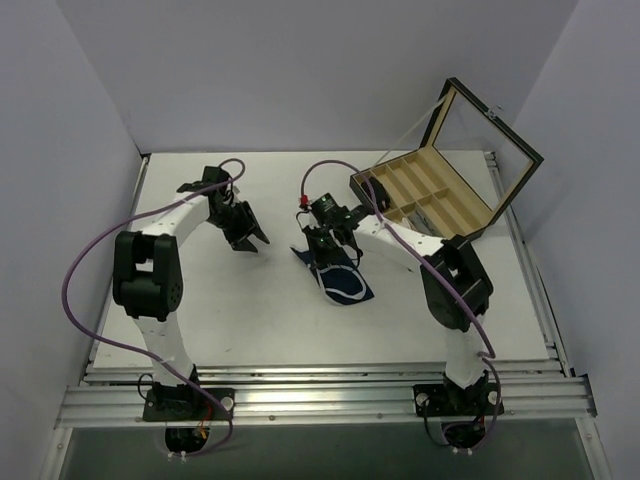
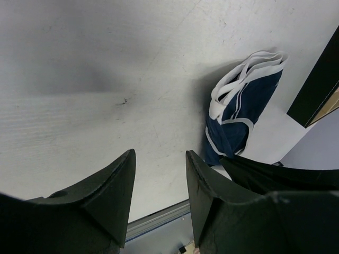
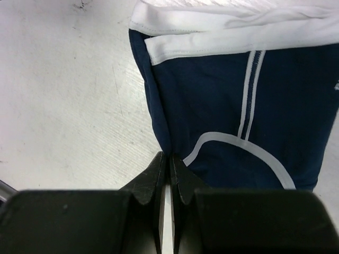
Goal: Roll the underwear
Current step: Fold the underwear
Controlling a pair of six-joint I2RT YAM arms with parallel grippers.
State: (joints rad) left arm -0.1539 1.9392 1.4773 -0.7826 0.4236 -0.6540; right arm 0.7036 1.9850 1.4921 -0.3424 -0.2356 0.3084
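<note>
Soft navy underwear (image 3: 222,106), white-trimmed, lies folded flat — right tool (image 3: 170,160) closed at its edge; left tool (image 2: 160,159) parted, empty.

Left wrist view: your left tool (image 2: 160,156) hangs over the white desk (image 2: 95,79), fingers apart with nothing between them. The underwear (image 2: 246,108), navy with white trim, lies folded on the desk to the right, apart from the tool. A black part (image 2: 265,172) overlaps its near end. A dark box edge (image 2: 318,79) shows far right.
</note>
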